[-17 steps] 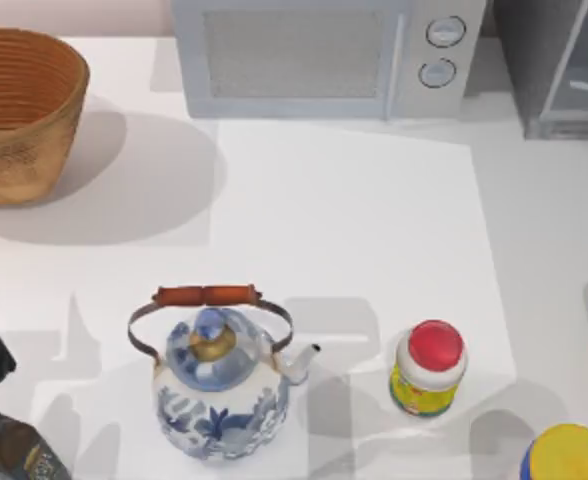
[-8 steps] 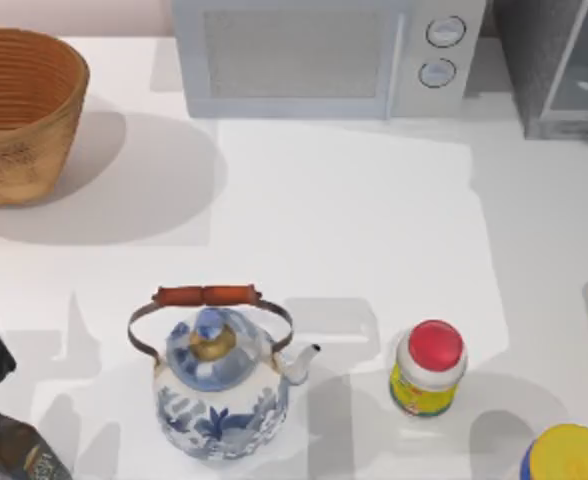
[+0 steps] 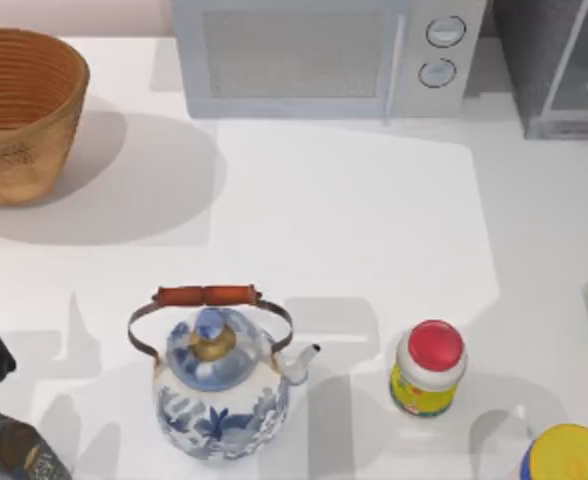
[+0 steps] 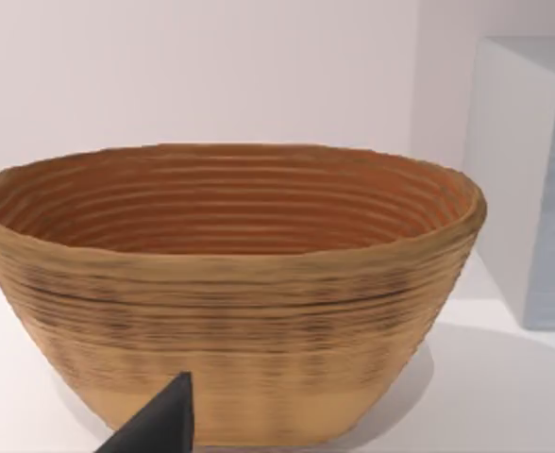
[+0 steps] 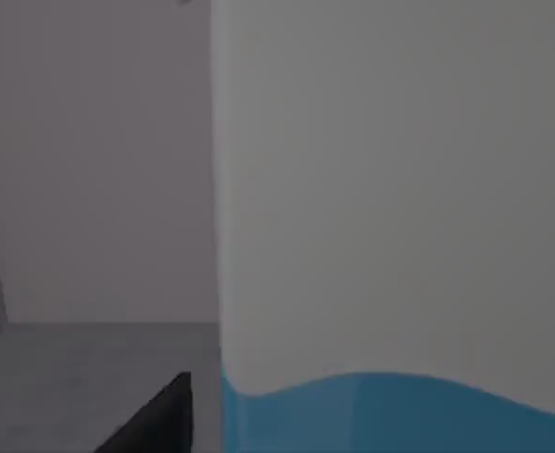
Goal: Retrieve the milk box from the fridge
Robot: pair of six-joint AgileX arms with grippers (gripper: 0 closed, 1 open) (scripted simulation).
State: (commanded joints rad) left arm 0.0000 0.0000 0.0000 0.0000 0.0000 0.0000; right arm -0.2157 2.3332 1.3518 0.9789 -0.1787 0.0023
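One dark fingertip (image 5: 159, 420) of the right gripper (image 5: 169, 429) shows just beside the milk box (image 5: 391, 189). Whether the fingers are spread or pinching the carton, I cannot tell. The carton stands upright, its white side and blue band very near the wrist camera. Past it are the grey floor and back wall of the fridge (image 5: 89, 368), so it is still inside, at the table's (image 3: 354, 220) far right corner.

Over the last second only the shadows near the table's front right corner have shifted. The red-capped jar (image 3: 428, 368), the kettle (image 3: 219, 385) and the microwave (image 3: 324, 55) have not moved. I take that as the right arm easing in on the carton: the grasp is in hand, the pull-out not yet begun.

The left gripper (image 4: 155, 425) is parked at the table's left edge, facing the basket (image 4: 230, 283); its grip cannot be told either.
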